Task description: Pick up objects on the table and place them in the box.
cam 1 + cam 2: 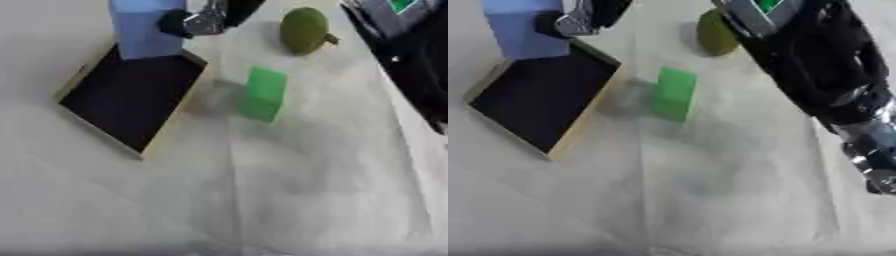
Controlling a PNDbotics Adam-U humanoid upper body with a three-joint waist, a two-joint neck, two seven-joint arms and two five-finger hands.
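My left hand [203,22] reaches in from the top and is shut on the side of a tall blue block [144,27]. The block stands upright over the far corner of the box [173,116], a shallow tray with a pale wooden rim and a dark inside. I cannot tell whether the block touches the box. A green block [264,94] lies on the cloth just right of the box. Farther back lies an olive-green fruit [304,30] with a short stem. My left hand shows in both views.
My right arm [815,65], black with silver joints, runs from the top middle down the right side in the right eye view. A creased pale cloth [262,200] covers the table, with open room in the near half.
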